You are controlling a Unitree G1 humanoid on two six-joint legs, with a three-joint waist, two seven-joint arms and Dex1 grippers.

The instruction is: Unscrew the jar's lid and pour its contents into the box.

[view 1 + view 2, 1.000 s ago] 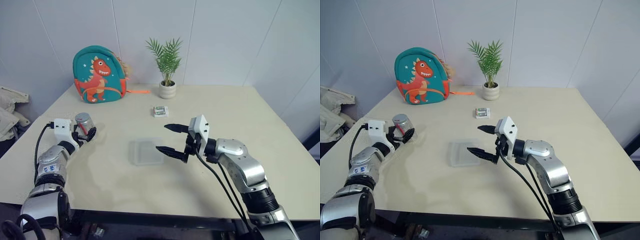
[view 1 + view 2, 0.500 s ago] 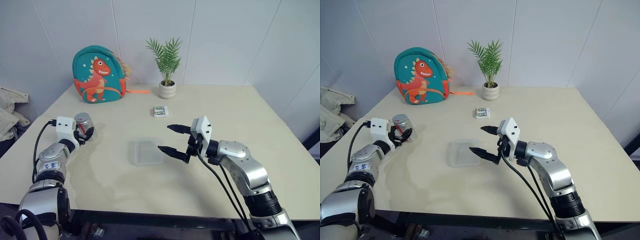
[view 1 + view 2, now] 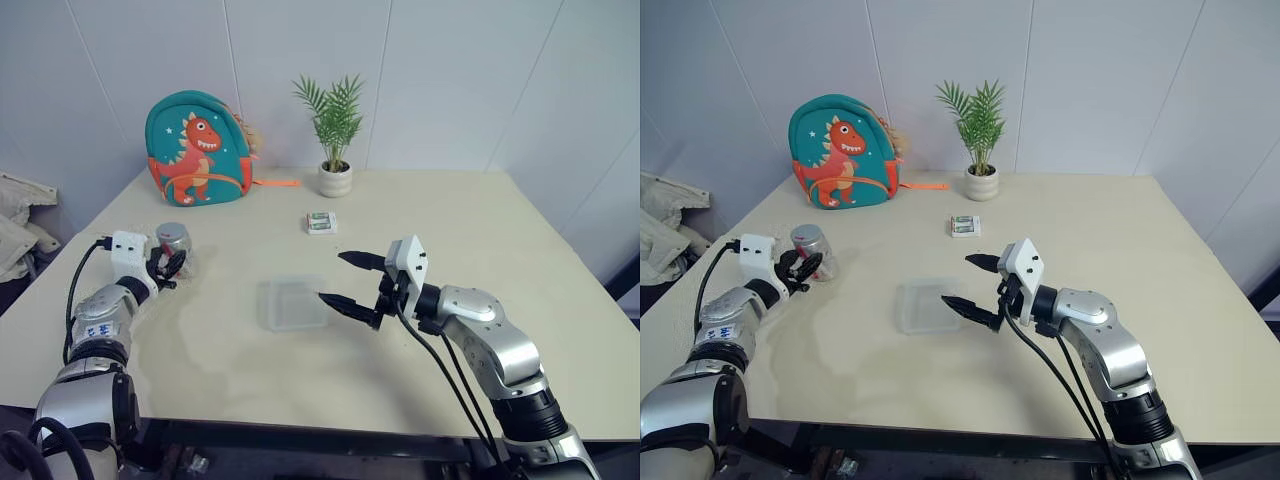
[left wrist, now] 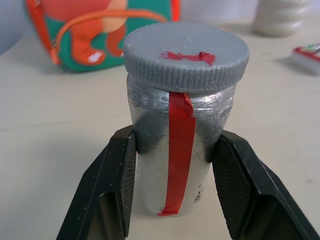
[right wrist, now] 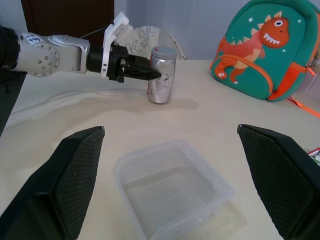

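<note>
Nearby, backpack, plant, packet.

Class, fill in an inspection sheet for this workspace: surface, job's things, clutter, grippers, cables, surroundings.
Surface: beige table, matte.
Job's things: jar upright near the table's left edge, lid on; clear box mid-table, looks empty; contents not visible.
Clutter: small white-and-green packet; dinosaur backpack; potted plant at the far edge.
Grippers: left gripper, jaws shut on jar; right gripper, jaws open, beside the box's right edge.
Cables: black cables along right arm; one at left wrist.
Surroundings: white panelled wall; pale cloth left of the table.
</note>
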